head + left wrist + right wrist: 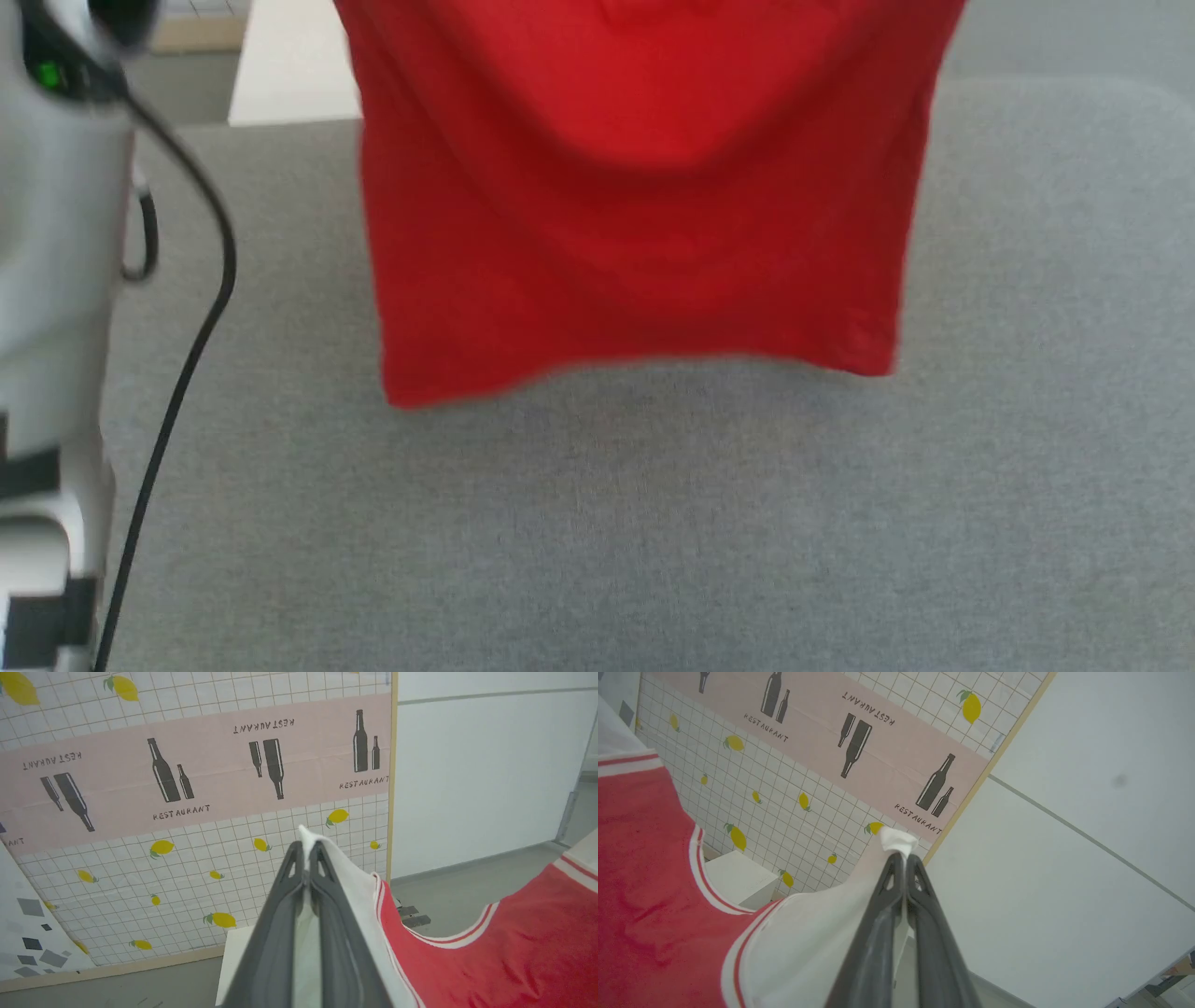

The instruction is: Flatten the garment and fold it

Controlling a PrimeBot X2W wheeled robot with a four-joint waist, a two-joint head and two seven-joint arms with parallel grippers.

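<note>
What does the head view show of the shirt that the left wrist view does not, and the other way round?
Head view: the garment's red body down to its lower hem, over a grey surface, with a pale forearm and a black cable at the left. Left wrist view: the left gripper shut on a white sleeve, the striped trim, and a wall panel with lemons and bottles. Both: the garment's red cloth.

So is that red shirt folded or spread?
Spread: the shirt hangs unfolded, sleeves pinched by left pincer and right pincer, hem over the table.
</note>
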